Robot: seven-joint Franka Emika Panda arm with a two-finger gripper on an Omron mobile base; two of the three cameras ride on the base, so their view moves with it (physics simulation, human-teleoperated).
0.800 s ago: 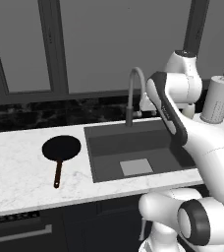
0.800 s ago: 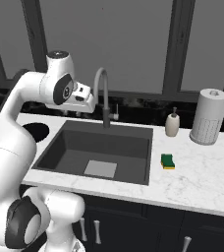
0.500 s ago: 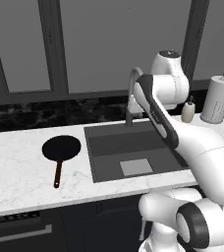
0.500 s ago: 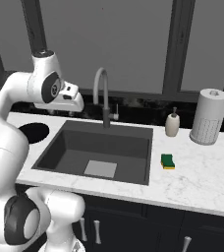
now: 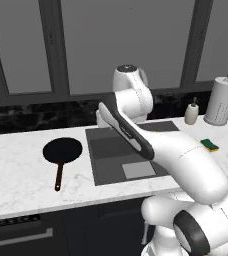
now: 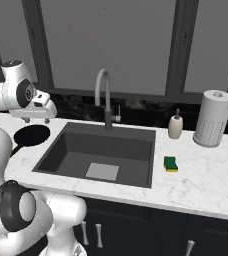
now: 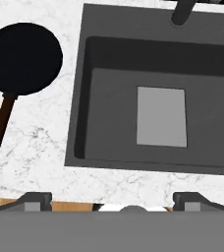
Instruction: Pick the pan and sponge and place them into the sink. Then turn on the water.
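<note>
— Swinging left since a moment ago, the gripper now hangs wide open, empty, high over the sink's left edge.
— And the pan?
— Further left on the bench, handle pointing toward the near edge.

Arm swung left across the sink, from near the faucet toward the pan side. Gripper now above the sink's left edge, just beside the pan, pointing down. In left base view the arm now hides the faucet.
</note>
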